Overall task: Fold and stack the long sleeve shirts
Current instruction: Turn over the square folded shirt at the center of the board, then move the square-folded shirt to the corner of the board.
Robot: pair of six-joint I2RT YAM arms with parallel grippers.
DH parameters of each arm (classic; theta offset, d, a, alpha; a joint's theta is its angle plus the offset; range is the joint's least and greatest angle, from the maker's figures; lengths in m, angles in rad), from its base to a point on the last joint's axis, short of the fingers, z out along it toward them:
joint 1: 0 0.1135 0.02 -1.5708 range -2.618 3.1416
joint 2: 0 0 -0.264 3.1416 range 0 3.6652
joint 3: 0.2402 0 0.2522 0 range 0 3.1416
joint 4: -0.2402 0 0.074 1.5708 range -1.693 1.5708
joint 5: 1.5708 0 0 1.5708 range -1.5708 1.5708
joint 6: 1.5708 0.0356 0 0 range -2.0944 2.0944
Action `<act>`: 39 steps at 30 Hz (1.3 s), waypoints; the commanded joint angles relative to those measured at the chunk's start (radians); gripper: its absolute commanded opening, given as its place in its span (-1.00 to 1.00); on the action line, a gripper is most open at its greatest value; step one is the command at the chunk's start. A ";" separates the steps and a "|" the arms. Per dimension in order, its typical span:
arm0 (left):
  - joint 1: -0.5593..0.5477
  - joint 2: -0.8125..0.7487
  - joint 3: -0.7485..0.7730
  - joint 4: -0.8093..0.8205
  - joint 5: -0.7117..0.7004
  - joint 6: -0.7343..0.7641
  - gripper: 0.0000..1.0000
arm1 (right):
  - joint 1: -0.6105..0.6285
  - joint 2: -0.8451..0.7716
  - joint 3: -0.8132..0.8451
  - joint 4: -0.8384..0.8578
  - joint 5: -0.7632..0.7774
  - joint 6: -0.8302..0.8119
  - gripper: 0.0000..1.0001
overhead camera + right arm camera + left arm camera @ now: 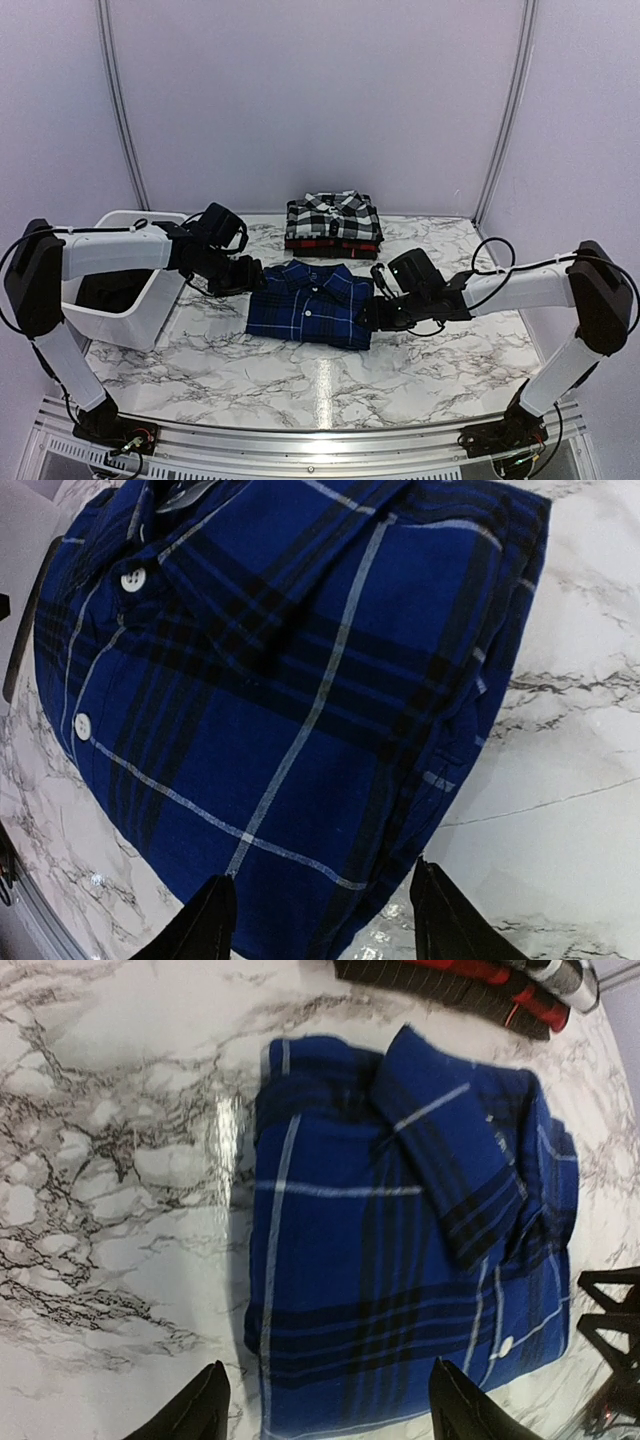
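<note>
Okay, left gripper (pixel 330 1372) spread, empty, astride one edge of the blue shirt (pixel 400 1260). Right gripper (pixel 320 872) likewise spread, empty, at the opposite edge. I see the shirt folded flat on the table (pixel 300 385), bare marble in front. Just behind, check shirt (pixel 333 212) sits on red shirt (pixel 335 243); tub (pixel 135 320) at far left.

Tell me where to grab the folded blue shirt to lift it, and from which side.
Grip the blue shirt at its two thick folded side edges: left gripper from the left, right gripper from the right. It lies flat and wide, so a single pinch would probably let it unfold.
</note>
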 commanded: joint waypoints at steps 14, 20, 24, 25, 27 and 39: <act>0.003 0.052 -0.143 0.180 0.181 0.090 0.40 | 0.036 0.042 -0.066 0.064 -0.032 0.046 -0.44; -0.076 0.034 -0.162 0.198 0.192 0.039 0.39 | -0.003 -0.036 -0.165 0.019 -0.022 0.043 -1.00; -0.177 0.018 -0.177 0.202 0.170 -0.044 0.37 | -0.074 -0.135 -0.270 -0.014 -0.022 0.045 -1.00; -0.201 0.016 -0.185 0.202 0.157 -0.072 0.35 | -0.081 -0.157 -0.286 -0.024 -0.017 0.048 -1.00; -0.229 0.007 -0.202 0.200 0.133 -0.119 0.30 | -0.083 -0.192 -0.303 -0.046 -0.014 0.052 -1.00; -0.153 -0.095 -0.160 0.199 0.007 -0.126 0.29 | -0.151 -0.250 -0.123 -0.102 0.079 -0.022 -0.10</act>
